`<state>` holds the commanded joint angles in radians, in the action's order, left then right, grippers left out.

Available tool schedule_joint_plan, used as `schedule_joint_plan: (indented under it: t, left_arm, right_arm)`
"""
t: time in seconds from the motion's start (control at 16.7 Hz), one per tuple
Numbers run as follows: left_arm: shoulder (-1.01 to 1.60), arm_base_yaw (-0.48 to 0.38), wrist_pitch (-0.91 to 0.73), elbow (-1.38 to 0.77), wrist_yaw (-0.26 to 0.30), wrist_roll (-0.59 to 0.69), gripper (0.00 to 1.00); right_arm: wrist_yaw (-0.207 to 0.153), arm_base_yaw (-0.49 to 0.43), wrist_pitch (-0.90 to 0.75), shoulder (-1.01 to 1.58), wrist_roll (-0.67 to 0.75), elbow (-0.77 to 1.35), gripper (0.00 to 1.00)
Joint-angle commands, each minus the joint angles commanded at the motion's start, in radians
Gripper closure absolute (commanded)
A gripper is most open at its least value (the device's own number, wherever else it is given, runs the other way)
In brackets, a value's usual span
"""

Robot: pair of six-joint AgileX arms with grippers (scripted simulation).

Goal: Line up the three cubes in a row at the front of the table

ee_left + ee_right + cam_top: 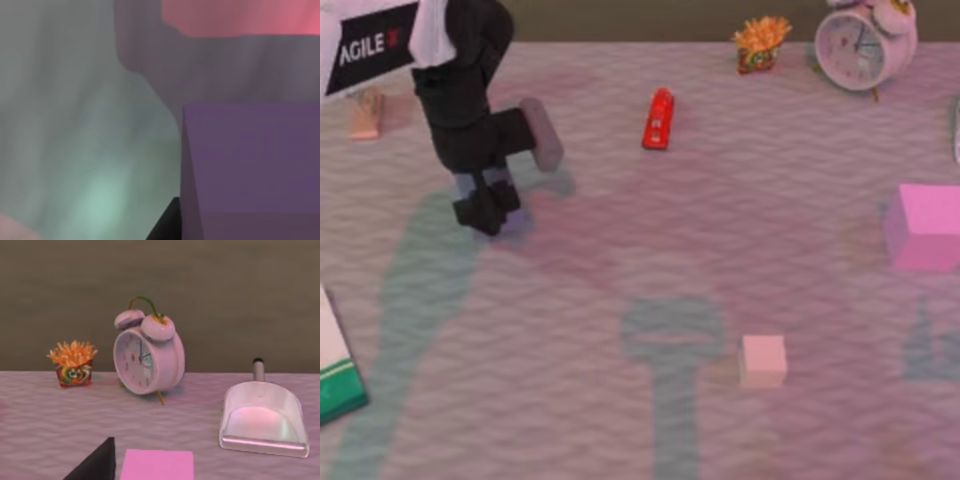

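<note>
My left gripper (488, 210) is down at the table's (620, 250) back left and hides most of the purple cube in the top view. In the left wrist view the purple cube (250, 170) fills the near corner, with one dark finger (167, 227) pressed flat against its side; the gripper is shut on it. The small pale pink cube (763, 360) sits alone front of centre. At the right edge rests the large bright pink cube (925, 225). My right arm is outside the top view; its finger (97, 465) stands apart from the bright pink cube (156, 465), gripper open.
A red oblong (658, 118) lies at the back middle. A fries toy (760, 42) and an alarm clock (865, 40) stand at the back right, with a clear dustpan (262, 417) near them. A white and green box (335, 365) overhangs the left edge.
</note>
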<state>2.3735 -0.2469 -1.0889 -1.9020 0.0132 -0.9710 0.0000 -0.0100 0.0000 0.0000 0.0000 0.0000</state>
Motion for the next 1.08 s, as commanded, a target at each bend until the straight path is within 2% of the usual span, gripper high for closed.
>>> schedule_joint_plan:
  t: [0.3,0.66,0.84,1.08]
  left_arm:
    - [-0.042,0.013,-0.158,-0.109,-0.001,0.003,1.00]
    - [-0.047,-0.008,-0.158,-0.104,-0.001,0.007,1.00]
    - [-0.087,-0.106,-0.146,-0.056,-0.003,0.044,1.00]
    - [-0.172,-0.327,-0.125,0.056,-0.006,0.126,1.00]
  right_arm:
    - [0.000,0.000,0.000,0.000,0.000,0.000,0.00]
    - [0.000,0.000,0.000,0.000,0.000,0.000,0.00]
    - [0.000,0.000,0.000,0.000,0.000,0.000,0.00]
    - [0.000,0.000,0.000,0.000,0.000,0.000,0.00]
